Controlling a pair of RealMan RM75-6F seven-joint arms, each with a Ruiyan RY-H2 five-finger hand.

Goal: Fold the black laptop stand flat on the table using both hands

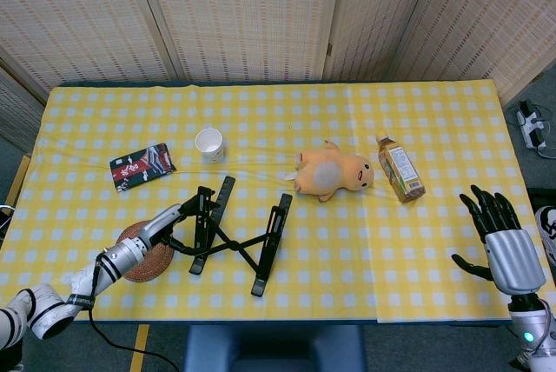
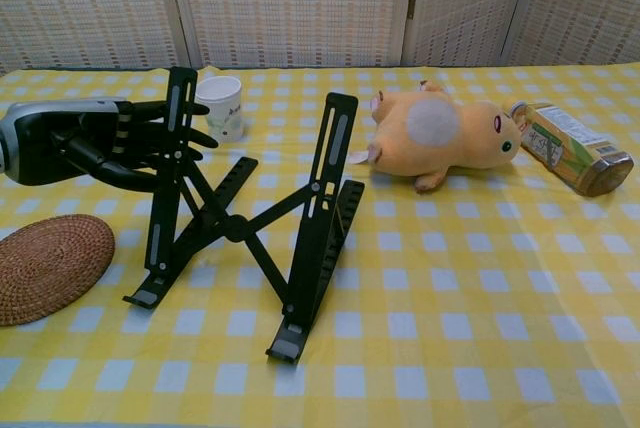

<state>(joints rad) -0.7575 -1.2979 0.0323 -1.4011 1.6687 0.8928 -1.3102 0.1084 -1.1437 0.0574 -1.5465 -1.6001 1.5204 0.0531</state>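
Note:
The black laptop stand (image 1: 239, 237) stands unfolded on the yellow checked cloth, its two uprights raised and joined by crossed struts (image 2: 250, 223). My left hand (image 2: 110, 138) reaches in from the left, with its open fingers extended behind the upper part of the stand's left upright. In the head view the same left hand (image 1: 178, 220) lies against that upright, above the woven mat. My right hand (image 1: 499, 237) hovers over the table's right end with fingers spread and holds nothing. The chest view does not show it.
A round woven mat (image 2: 45, 266) lies just left of the stand. Behind it are a white paper cup (image 2: 222, 106) and a black-and-red packet (image 1: 142, 166). A yellow plush toy (image 2: 440, 138) and a lying bottle (image 2: 570, 148) sit to the right.

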